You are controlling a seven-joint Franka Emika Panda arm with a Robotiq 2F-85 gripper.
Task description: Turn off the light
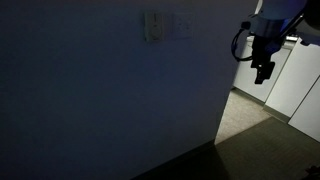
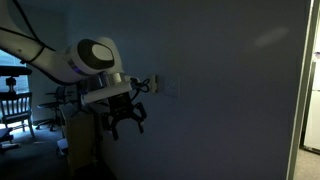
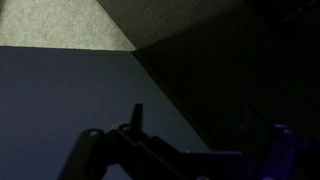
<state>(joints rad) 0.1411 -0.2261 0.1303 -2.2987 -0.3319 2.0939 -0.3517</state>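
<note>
The room is dark. A pale light switch plate sits on the blue-grey wall; it also shows in an exterior view, just beside the arm. My gripper hangs away from the wall, well off to the side of the switch and touching nothing. In an exterior view its fingers look spread apart and empty. In the wrist view the gripper is a dark outline with one fingertip standing clear on the left, over the wall and the floor. The switch is out of the wrist view.
The wall ends at a corner, with a lit patch of floor and pale doors beyond. A chair and a window stand behind the robot base.
</note>
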